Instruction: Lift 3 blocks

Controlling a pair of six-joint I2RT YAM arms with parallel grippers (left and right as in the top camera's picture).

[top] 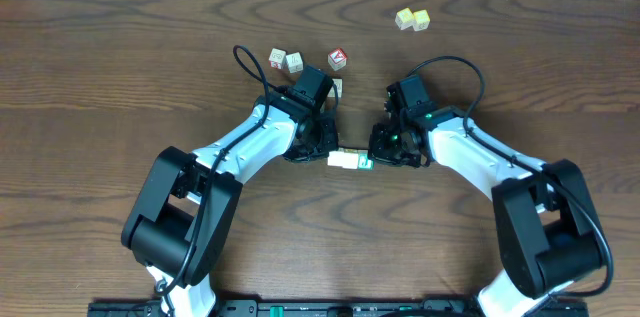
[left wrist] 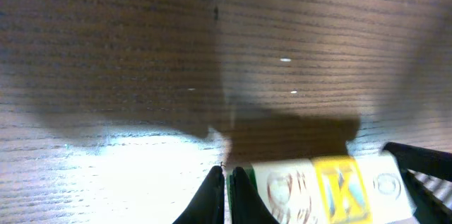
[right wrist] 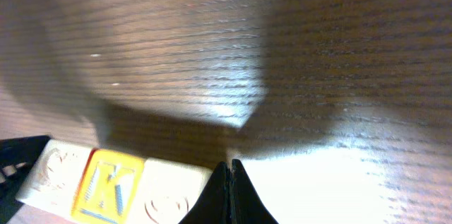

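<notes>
A: What comes in from the left of the worktop (top: 90, 77)?

B: The left arm (top: 240, 147) reaches toward the middle. The left end effector (top: 322, 154) has its fingers pressed together with nothing between them. Its tip sits right at the left end of a short row.

A: What row?

B: The three blocks (top: 350, 161), set end to end near the middle of the worktop. The left wrist camera shows a cream block (left wrist: 282, 190) with a swirl, then a yellow block (left wrist: 342, 192) with a blue K, then a third block (left wrist: 385, 185) showing a pale face. From above, that third block shows green.

A: And to the right of the row?

B: The right end effector (top: 379, 160), likewise closed tight on nothing, its tip right at the row's other end. The row lies between the two tips. Whether it rests on the wood or hangs just above it cannot be told.

A: Anything farther back?

B: From left to right: two pale cubes (top: 277, 57) side by side, a red-faced cube (top: 338, 58), a small cube (top: 338, 87) half hidden by the left arm, and, well to the right, two pale-yellow cubes (top: 404, 19) touching.
</notes>
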